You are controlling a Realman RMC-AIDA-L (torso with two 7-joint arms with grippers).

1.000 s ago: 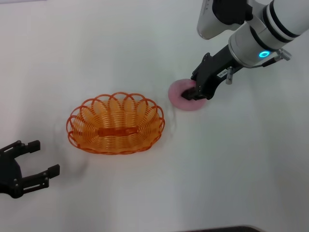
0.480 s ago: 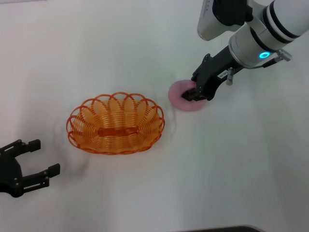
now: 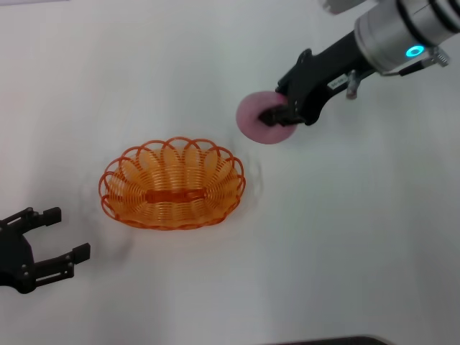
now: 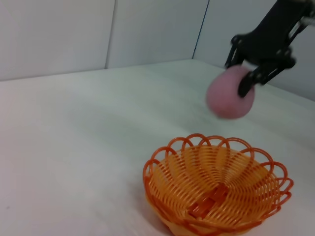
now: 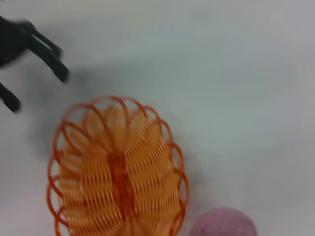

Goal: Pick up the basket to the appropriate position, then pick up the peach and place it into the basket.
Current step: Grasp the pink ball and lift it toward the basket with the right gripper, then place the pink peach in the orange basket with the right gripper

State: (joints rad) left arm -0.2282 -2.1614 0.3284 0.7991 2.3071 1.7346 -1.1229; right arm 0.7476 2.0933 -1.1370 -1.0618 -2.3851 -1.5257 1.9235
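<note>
The orange wire basket (image 3: pixel 172 184) stands empty on the white table, left of centre; it also shows in the left wrist view (image 4: pixel 216 191) and the right wrist view (image 5: pixel 117 167). My right gripper (image 3: pixel 282 115) is shut on the pink peach (image 3: pixel 257 119) and holds it in the air to the right of the basket and farther back. The peach also shows in the left wrist view (image 4: pixel 228 96), above and behind the basket, and in the right wrist view (image 5: pixel 224 223). My left gripper (image 3: pixel 54 233) is open and empty near the table's front left, apart from the basket.
The white table (image 3: pixel 345 237) carries nothing else. Pale wall panels (image 4: pixel 98 34) stand behind it in the left wrist view.
My right gripper has lifted the peach off the table and carried it up and a little left, towards the basket. The left gripper and basket have not moved.
</note>
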